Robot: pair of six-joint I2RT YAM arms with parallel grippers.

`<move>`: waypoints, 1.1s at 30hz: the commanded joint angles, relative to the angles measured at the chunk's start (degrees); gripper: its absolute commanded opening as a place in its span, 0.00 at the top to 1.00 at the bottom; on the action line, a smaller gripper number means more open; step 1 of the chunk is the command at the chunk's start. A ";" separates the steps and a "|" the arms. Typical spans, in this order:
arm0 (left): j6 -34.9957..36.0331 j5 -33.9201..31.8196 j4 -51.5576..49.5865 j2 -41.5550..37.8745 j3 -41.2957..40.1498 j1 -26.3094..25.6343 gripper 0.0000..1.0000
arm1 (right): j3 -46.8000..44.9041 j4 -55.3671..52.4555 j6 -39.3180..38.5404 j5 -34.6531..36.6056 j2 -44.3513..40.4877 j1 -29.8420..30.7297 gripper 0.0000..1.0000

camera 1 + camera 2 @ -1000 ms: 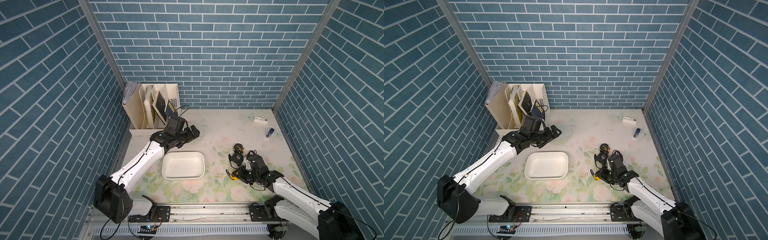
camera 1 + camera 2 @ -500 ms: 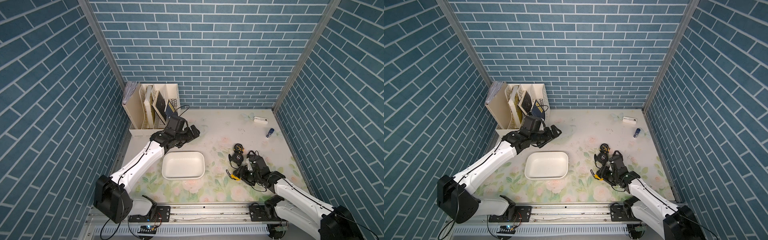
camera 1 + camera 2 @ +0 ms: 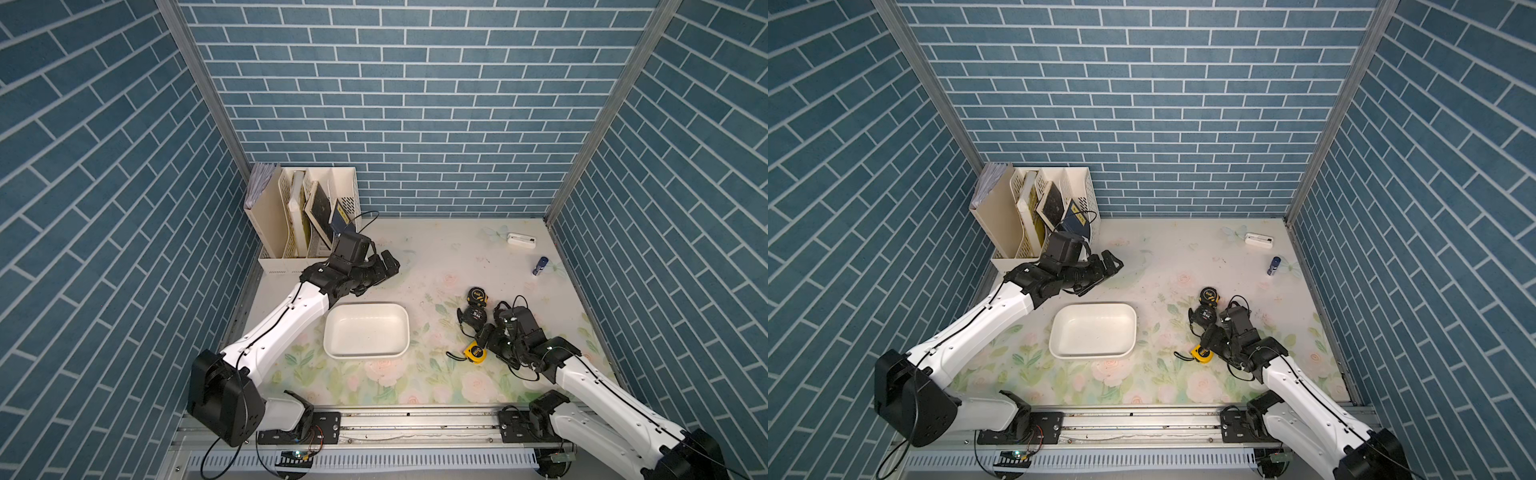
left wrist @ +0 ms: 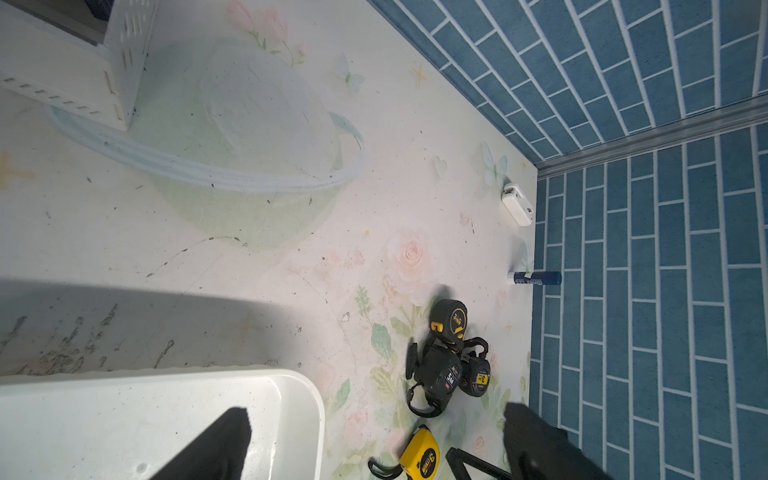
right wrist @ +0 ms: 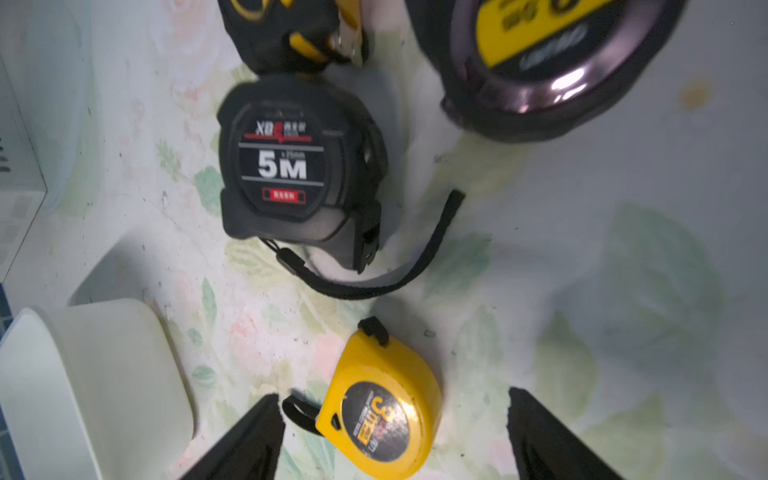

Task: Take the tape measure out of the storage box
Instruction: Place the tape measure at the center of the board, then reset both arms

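In the right wrist view, a large black tape measure (image 5: pixel 552 62) is cut off at the edge and is blurred, so its yellow label cannot be read. A black and yellow tape measure (image 5: pixel 270 50) beside it is also cut off. Of the storage box (image 5: pixel 83 374) only one corner is shown. In the left wrist view, the yellow tape measure (image 4: pixel 419 457) is cut by the edge. In both top views, the right gripper (image 3: pixel 484 345) is partly hidden under its own wrist. A small white item (image 3: pixel 521 240) and a small blue item (image 3: pixel 540 265) are too small to be named.
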 commanded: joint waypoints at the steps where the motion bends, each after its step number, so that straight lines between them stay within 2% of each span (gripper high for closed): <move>1: 1.68 -0.90 -0.42 -0.08 -0.93 0.17 0.00 | 5.02 -7.83 -0.95 11.71 -2.27 -0.16 0.11; 3: 2.51 -2.36 -1.39 0.02 -1.45 0.20 0.00 | 8.33 -7.92 -2.97 16.56 -2.32 -0.16 0.11; 5: 3.07 -3.53 -2.28 -0.12 -2.48 0.17 0.00 | 10.90 -5.26 -6.27 18.56 -1.14 -0.16 0.11; 12: 4.40 -9.67 -6.66 -2.94 -6.58 0.18 0.00 | 17.43 7.62 -16.03 19.10 7.78 -0.17 0.11; 18: 6.95 -15.97 -0.94 -8.03 -12.76 0.11 0.00 | 17.18 16.88 -23.84 25.02 12.02 -0.21 0.11; 22: 15.06 -27.85 4.89 -11.17 -15.55 0.11 0.00 | 14.28 27.63 -34.09 32.17 11.08 -0.34 0.10; 25: 21.79 -36.49 10.86 -11.78 -16.67 0.10 0.00 | 11.95 38.18 -44.67 31.61 12.13 -1.31 0.10; 28: 28.90 -46.63 17.55 -11.78 -18.32 0.06 0.00 | 10.86 44.83 -50.10 34.01 15.78 -4.42 0.09; 29: 31.50 -49.95 20.43 -12.24 -19.38 0.22 0.00 | 10.42 46.54 -51.26 32.60 17.07 -6.07 0.09; 31: 36.67 -53.75 27.14 -13.61 -22.89 1.19 0.00 | 9.11 49.99 -53.34 30.53 19.43 -8.57 0.09; 33: 40.78 -52.69 34.84 -15.48 -27.72 4.25 0.00 | 6.08 55.44 -55.89 29.86 20.68 -10.25 0.10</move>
